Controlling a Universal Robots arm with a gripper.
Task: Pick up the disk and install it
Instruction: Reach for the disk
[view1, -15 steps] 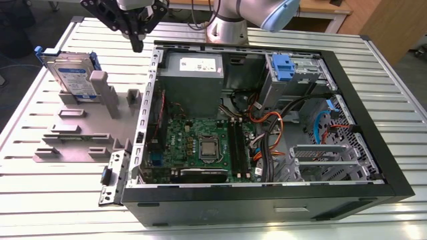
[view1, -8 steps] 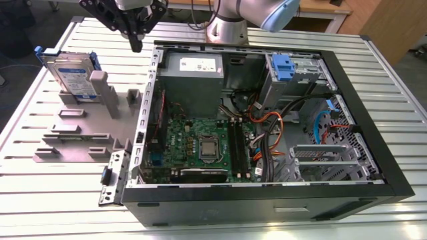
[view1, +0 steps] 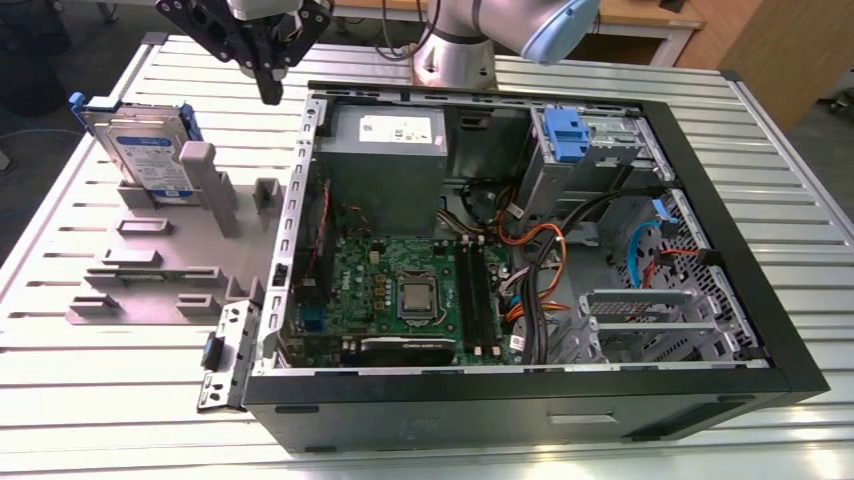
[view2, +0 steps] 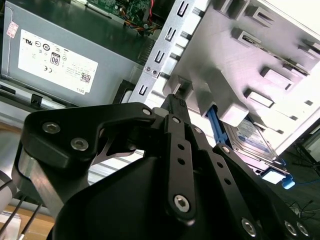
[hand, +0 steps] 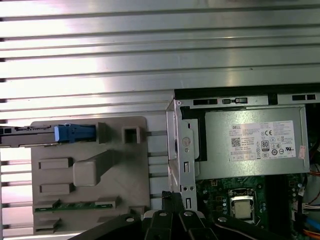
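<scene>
**Black pincer up high, disk in its stand**

Black bars of my pincer (view2: 173, 99) sit closest in both wrist views. Its two fingers look pressed together at the tip, and they hold nothing. In the exterior view, my pincer (view1: 271, 92) hangs in the air above the gap between the grey stand (view1: 160, 270) and the open computer box (view1: 534, 400).

The disk (view1: 144, 150) is apart from my pincer. It stands up on its thin edge in a slot of the grey stand, near the table (view1: 80, 400) corner at the exterior view's left, on the side where my arm is bolted down. I think it stands up like that so its flat sides are free to pinch.

The computer box lies on its side with no cover, so I think I can reach in from above. Inside, by the box's edge nearest my arm's foot, is the silver cage (view1: 587, 140).
</scene>
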